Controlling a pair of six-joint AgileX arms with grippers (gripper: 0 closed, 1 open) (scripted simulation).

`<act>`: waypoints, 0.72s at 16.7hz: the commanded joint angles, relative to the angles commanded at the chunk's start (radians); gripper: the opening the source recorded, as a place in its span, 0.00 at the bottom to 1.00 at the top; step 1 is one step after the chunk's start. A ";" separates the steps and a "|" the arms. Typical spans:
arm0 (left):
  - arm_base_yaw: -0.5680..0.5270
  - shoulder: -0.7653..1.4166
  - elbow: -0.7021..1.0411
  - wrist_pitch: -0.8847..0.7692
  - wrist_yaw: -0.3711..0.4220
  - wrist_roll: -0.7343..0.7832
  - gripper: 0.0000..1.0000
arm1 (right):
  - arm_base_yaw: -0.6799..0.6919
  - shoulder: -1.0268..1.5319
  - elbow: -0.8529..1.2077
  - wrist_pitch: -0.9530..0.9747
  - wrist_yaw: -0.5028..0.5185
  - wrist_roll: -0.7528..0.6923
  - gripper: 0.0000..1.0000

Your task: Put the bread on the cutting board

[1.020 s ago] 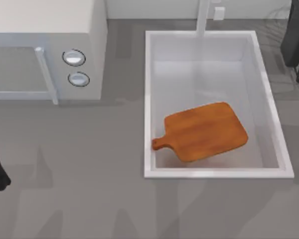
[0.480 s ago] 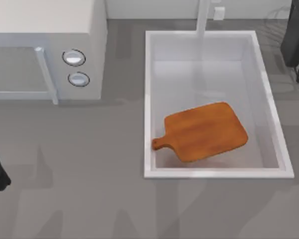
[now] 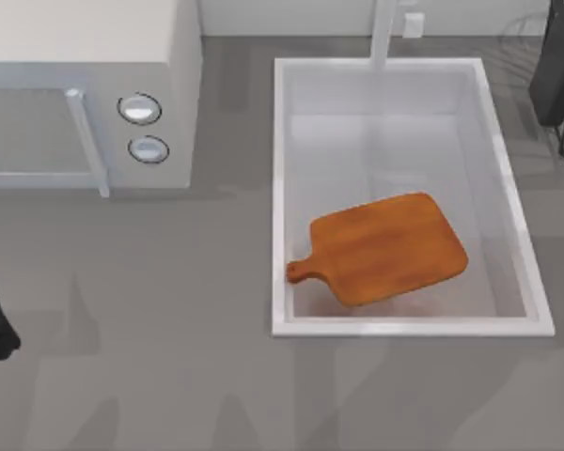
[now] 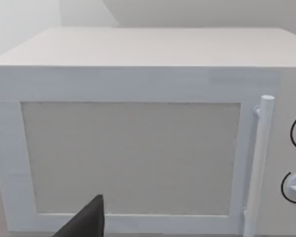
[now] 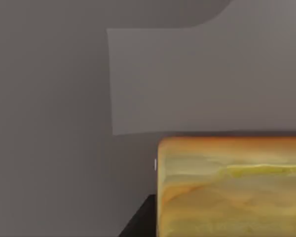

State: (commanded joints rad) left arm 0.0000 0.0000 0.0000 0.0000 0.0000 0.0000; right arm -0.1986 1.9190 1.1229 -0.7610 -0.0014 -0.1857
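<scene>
Bread (image 5: 232, 187) close against right gripper, finger state unclear; cutting board (image 3: 385, 249) in sink (image 3: 280, 188).

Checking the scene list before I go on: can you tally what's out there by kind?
Cutting board, lying in the sink: 1
Bread: 1
Sink: 1
Microwave: 1
Microwave knobs: 2
Total: 6

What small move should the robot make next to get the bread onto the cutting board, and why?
Probably carry the bread, seen close up in the right wrist view, toward the sink. The cutting board lies there, bare, so the bread is not yet placed.
</scene>
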 joint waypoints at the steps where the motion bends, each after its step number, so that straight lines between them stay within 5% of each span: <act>1: 0.000 0.000 0.000 0.000 0.000 0.000 1.00 | -0.001 -0.005 0.012 -0.013 0.000 0.000 0.00; 12: 0.000 0.000 0.000 0.000 0.000 0.000 1.00 | -0.002 -0.136 0.243 -0.380 -0.001 -0.005 0.00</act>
State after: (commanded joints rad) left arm 0.0000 0.0000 0.0000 0.0000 0.0000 0.0000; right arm -0.2011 1.7829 1.3659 -1.1412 -0.0020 -0.1909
